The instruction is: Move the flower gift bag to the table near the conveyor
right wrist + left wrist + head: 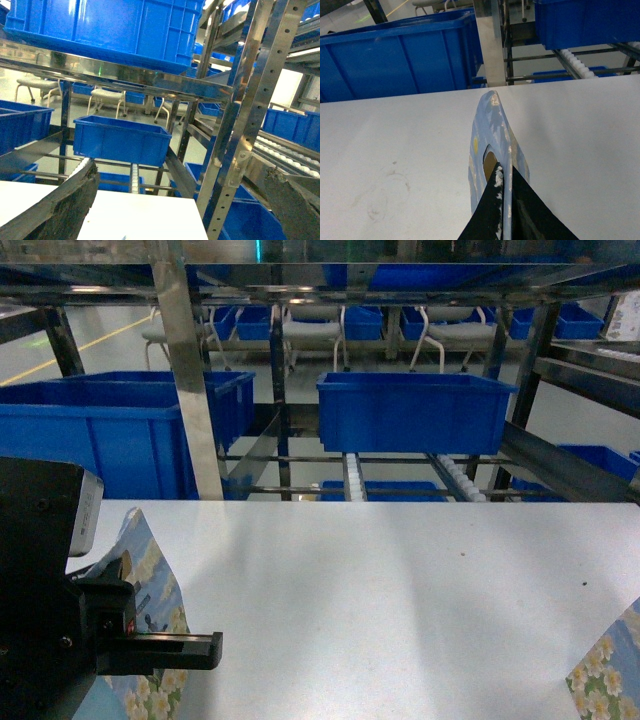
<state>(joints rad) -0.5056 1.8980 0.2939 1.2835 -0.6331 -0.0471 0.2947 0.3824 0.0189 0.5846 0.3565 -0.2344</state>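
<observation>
Closest to your head camera sat the left gripper [150, 650], its black housing filling the lower left corner of the view, with the flower gift bag [150, 585] rising beside it over the near left corner of the table [400, 580]. Your left wrist view showed what the head view could not: both black fingers [492, 207] were pressed together on the bag's top edge, right at the die-cut handle hole, so that claw was clamped on the bag.

You had a light, thin paper bag there, squeezed flat at the top. It would likely crease or tear at the handle cutout if tugged hard, and it could swing or fold when carried. The reinforced strip around the handle looked like the best hold, and that was where you had it.

Your right gripper [185, 200] hung well apart from the bag, its two dark fingers spread wide at either side of the right wrist view with nothing between them. That camera looked up at the conveyor [240, 125], its steel uprights and a roller track at right, which the left wrist view barely caught.

From the head view you could also see a blue bin [415, 410] resting on the rollers beyond the table's far edge, and a second flower-printed piece [610, 665] at the near right corner.
</observation>
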